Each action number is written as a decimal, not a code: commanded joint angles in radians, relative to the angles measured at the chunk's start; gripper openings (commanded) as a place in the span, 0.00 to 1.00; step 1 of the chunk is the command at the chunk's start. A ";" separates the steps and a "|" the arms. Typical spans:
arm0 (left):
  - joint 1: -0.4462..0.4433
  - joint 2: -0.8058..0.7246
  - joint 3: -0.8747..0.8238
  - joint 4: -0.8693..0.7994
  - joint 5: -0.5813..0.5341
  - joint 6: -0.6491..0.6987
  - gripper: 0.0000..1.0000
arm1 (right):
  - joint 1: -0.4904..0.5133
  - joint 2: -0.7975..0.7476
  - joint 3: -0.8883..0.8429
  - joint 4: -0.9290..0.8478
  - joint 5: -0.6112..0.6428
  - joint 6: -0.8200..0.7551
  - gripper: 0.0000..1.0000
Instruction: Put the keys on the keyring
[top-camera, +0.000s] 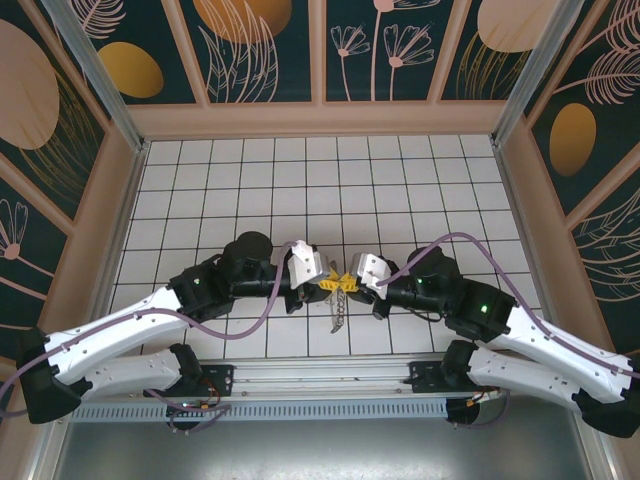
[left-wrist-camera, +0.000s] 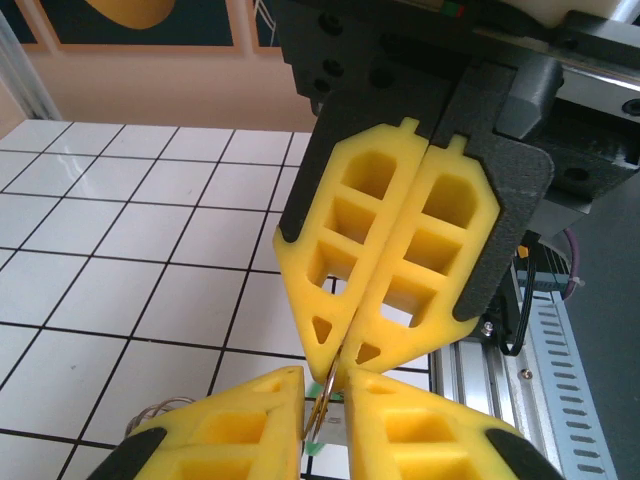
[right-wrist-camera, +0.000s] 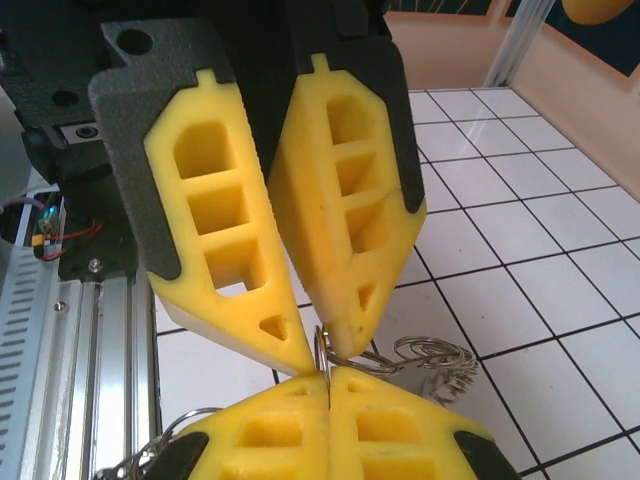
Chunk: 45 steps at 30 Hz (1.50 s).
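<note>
Both arms meet nose to nose near the front of the white tiled table (top-camera: 250, 180). L gripper (top-camera: 331, 284) and R gripper (top-camera: 347, 284) have their yellow tips all but touching. The keyring (top-camera: 337, 312) trails from that meeting point toward the near rail (top-camera: 320, 385) as a thin grey-brown chain; can't tell from above whether it rests on the tiles

R gripper: fingers (left-wrist-camera: 300, 255) pressed flat together along their whole length, no gap, tips pinching one edge of the keyring's thin wire loop (right-wrist-camera: 322, 345). In R wrist view that loop stands edge-on, straight up out of the seam btwn its own pads

L gripper: fingers (right-wrist-camera: 300, 220) slightly spread, a narrow V gap that tightens toward the tips. The wire loop sits inside that gap; can't tell if either pad touches it

The key (left-wrist-camera: 315, 448): a small light-green speck low in the L gripper's gap, just under the wire loop. It is mostly hidden by the yellow fingers, so can't tell if it's threaded on

A bunch of rings and chain links (right-wrist-camera: 430, 360) hangs just beside the tips, off to the R gripper's right

Walls (top-camera: 270, 50): dark teal panels w/ gold discs and line-drawn flowers. Purple cables (top-camera: 250, 320) loop along both arms
</note>
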 joint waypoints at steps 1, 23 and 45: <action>-0.008 0.023 0.026 -0.003 -0.049 0.015 0.20 | 0.008 -0.002 0.063 0.072 -0.065 -0.023 0.00; -0.007 -0.126 -0.092 0.258 0.118 -0.071 0.00 | 0.009 -0.070 -0.045 0.184 -0.123 0.051 0.16; -0.008 -0.087 -0.054 0.169 0.105 -0.061 0.02 | 0.009 -0.033 -0.034 0.172 -0.046 0.008 0.00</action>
